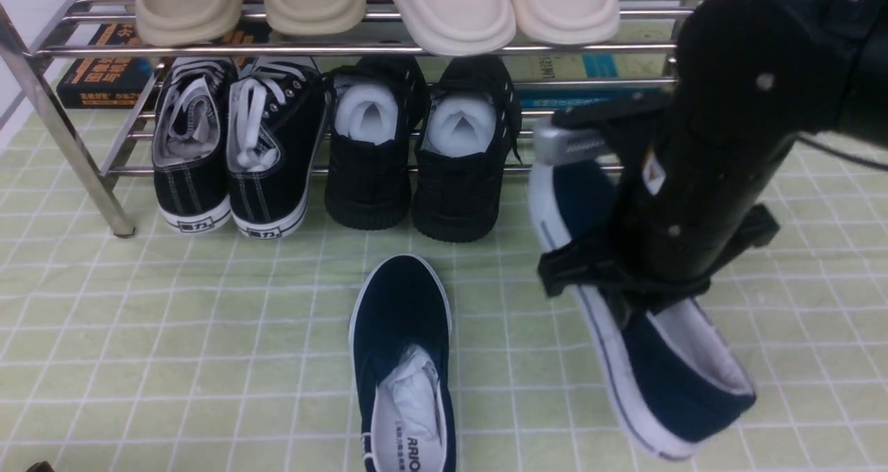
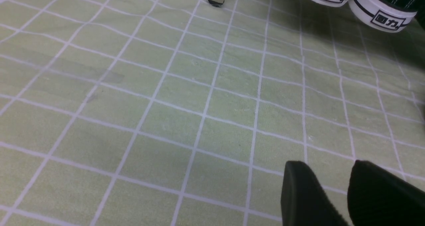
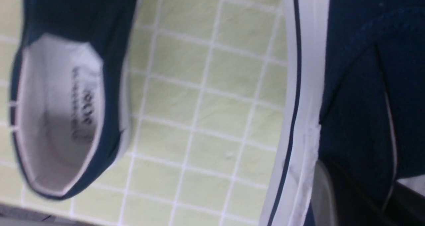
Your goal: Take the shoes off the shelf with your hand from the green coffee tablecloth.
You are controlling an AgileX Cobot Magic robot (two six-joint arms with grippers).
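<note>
Right fingers: pressed together on the side wall of one navy shoe, pinching it at mid-length.
Navy shoe: hangs tilted under my right arm, white sole turned toward my left side, heel toward me. Its toe is close to the shelf's lower front rail; I cannot tell whether they touch.
Second navy shoe: flat on the green tablecloth, to the left of my right fingers and apart from them, toe toward the shelf, white paper in its opening.
Shelf: just beyond my right fingers.
Lower tier: black lace-up sneakers and all-black shoes, left of my grip.
Upper tier: beige slippers.
Left fingers: spread, nothing between them, low over bare tablecloth, with the sneakers' white heels well ahead of them.
</note>
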